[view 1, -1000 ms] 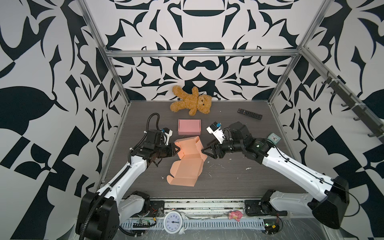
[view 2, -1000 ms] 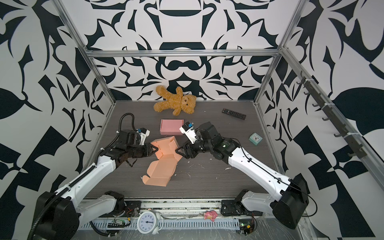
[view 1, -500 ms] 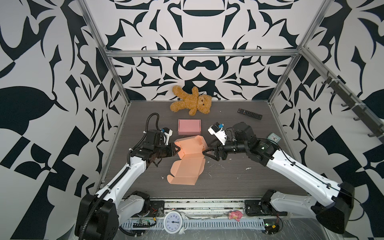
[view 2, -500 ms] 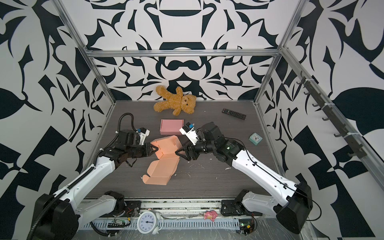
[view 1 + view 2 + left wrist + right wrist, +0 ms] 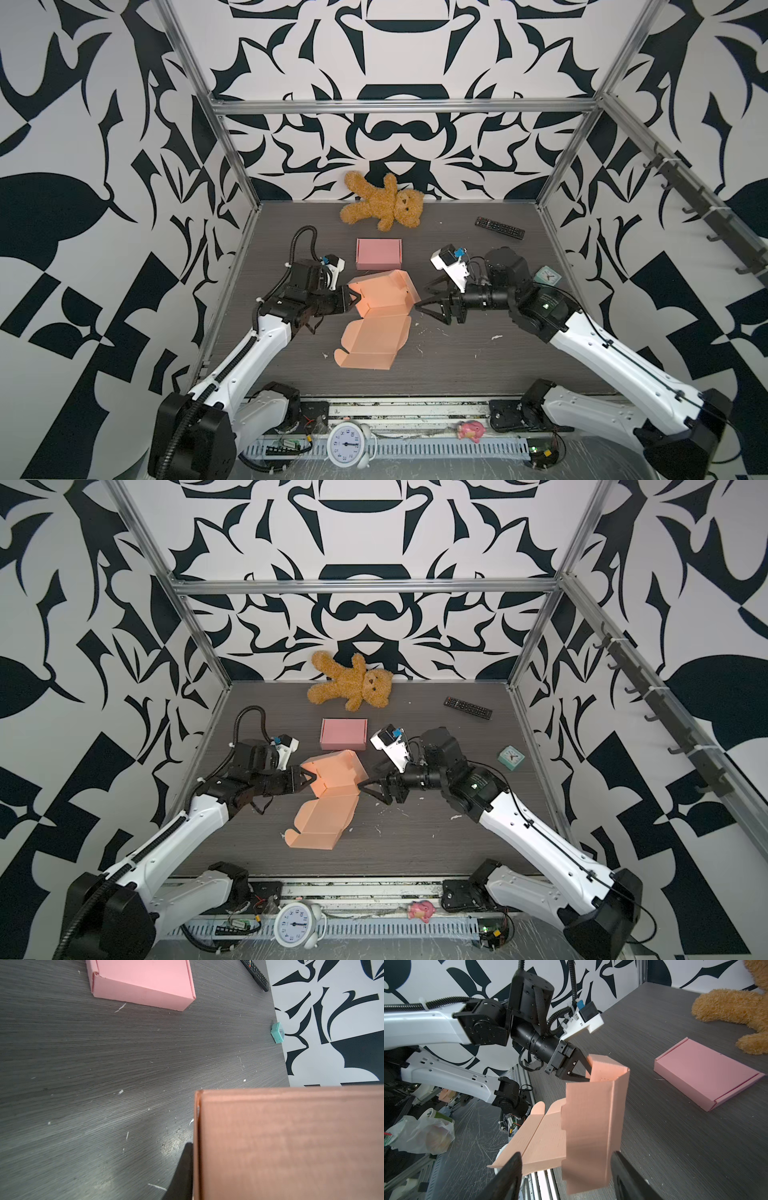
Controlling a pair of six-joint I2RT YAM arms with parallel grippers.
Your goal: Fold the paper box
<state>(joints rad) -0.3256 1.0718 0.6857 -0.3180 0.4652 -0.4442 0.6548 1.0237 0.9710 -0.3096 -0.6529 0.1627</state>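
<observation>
One peach paper box (image 5: 376, 332), half folded: near panels flat in the middle of the worktop (image 5: 478, 365), far walls standing. Left fingers (image 5: 582, 1061) pinch a raised wall; right fingers (image 5: 508, 1172) spread, released, just beside it. Also one pink box (image 5: 379, 253), one teddy bear (image 5: 380, 208), one remote (image 5: 500, 227), two clocks: teal clock (image 5: 547, 276), white clock (image 5: 348, 444)

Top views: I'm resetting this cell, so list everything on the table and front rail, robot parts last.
paper box: 1, orange, half folded, table centre
pink box: 1, pink, just behind the paper box
teddy bear: 1, brown, by the back wall
remote: 1, black, back right
small clock: 1, teal, table's right edge
alarm clock: 1, white, front rail
toy figure: 1, pink, front rail
table: 1, dark grey woodgrain
left gripper: 1, black, shut on the paper box's left wall
right gripper: 1, black, open at its right wall
</observation>
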